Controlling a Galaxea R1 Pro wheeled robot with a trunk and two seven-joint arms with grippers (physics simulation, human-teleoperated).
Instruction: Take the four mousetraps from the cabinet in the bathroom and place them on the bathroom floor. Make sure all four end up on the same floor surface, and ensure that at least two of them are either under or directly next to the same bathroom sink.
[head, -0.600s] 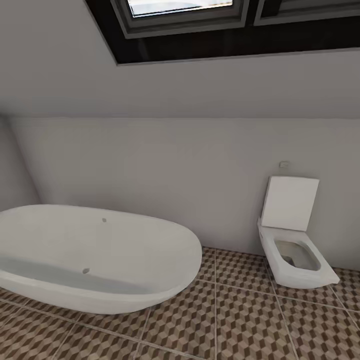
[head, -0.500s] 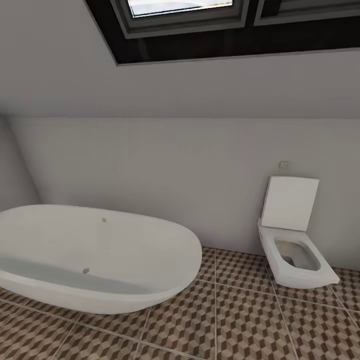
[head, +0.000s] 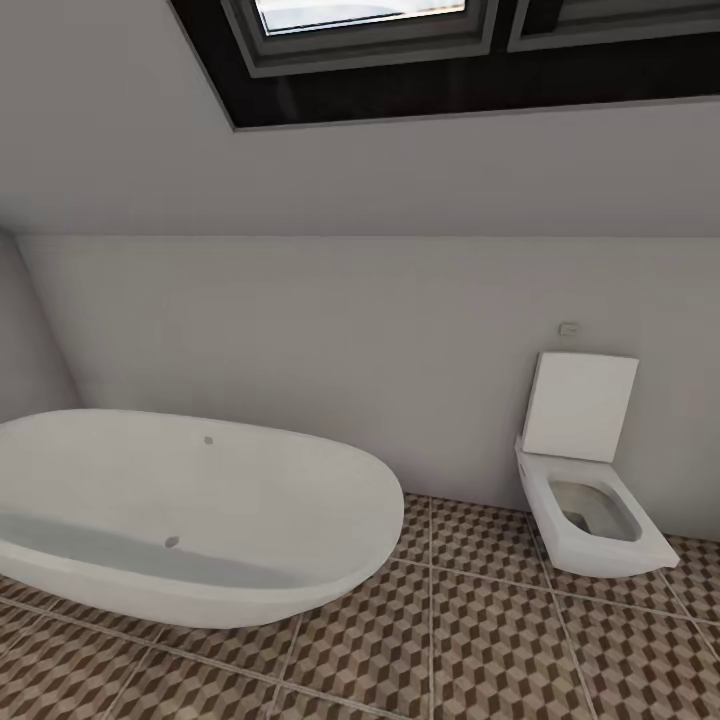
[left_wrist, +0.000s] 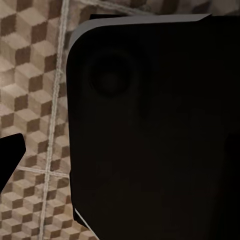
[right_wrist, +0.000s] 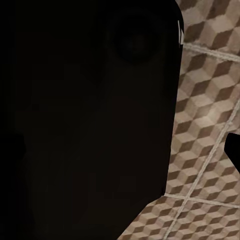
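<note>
Brown, beige and white cube-patterned tiles of the bathroom floor (head: 500, 640) fill the lower part of my head view, with pale grout lines running between the large squares. One oval white bathtub (head: 180, 520) sits on that floor at the left, its long axis running left to right across the view, two small round fittings showing on its inner wall. One white wall-hung toilet (head: 590, 500) stands well apart at the right, lid raised against the plain white wall (head: 350, 340), its bowl pointing out toward me. A small pale switch plate (head: 568, 328) sits on the wall just above the toilet. Overhead, a dark-framed skylight (head: 360, 30) is set into the sloping ceiling. I can read no writing or labels anywhere.

Both wrist views look down on the same patterned tiles past a large black rounded body (left_wrist: 155, 130) of the robot. I cannot tell whether either gripper is spread or pressed together.
</note>
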